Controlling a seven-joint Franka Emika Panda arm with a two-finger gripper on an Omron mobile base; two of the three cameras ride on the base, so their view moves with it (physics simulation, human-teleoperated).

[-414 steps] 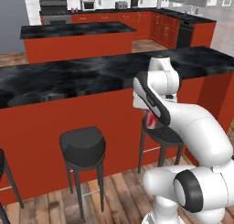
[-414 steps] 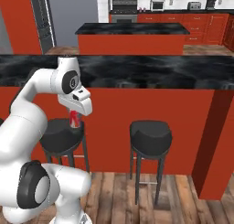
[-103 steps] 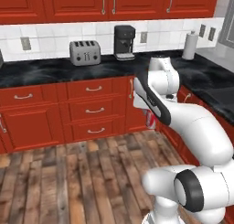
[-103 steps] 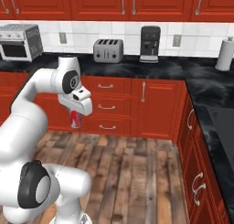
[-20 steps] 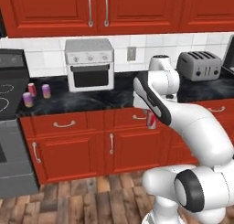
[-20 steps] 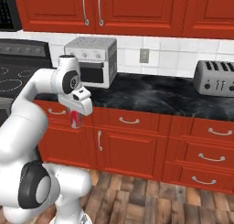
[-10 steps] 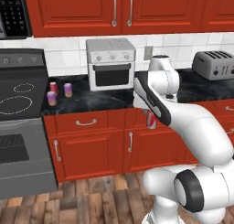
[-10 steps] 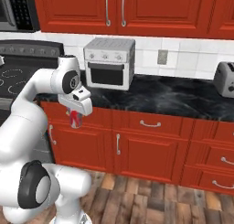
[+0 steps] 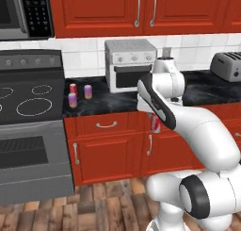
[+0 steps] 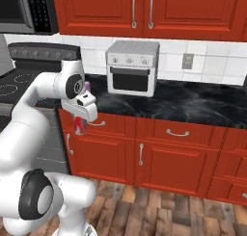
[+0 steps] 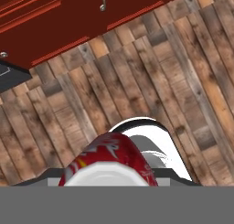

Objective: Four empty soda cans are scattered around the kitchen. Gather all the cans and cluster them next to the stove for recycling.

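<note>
My gripper point(image 10: 79, 119) hangs in front of the red lower cabinets, shut on a red soda can point(image 10: 80, 128) that points down toward the floor. The same can point(image 11: 109, 160) sits close up at the bottom of the hand view, silvery top toward the camera, with wooden floor beyond it. In the left base view the held can point(image 9: 155, 123) peeks out beside my forearm. The stove point(image 9: 28, 100) stands at the left, with white burner rings on its black top. Three small cans point(image 9: 73, 88) point(image 9: 88, 91) point(image 9: 72, 100) stand on the black counter just right of it.
A silver toaster oven point(image 9: 130, 64) stands on the counter behind my arm, and a toaster point(image 9: 227, 66) sits farther right. A black microwave point(image 9: 23, 13) hangs above the stove. Red cabinet doors and drawers point(image 10: 164, 158) run below the counter, above the wood floor point(image 11: 183, 72).
The whole scene has slid to the right in both base views as the base drives left, bringing more of the stove into view. The can stays in my shut gripper.
</note>
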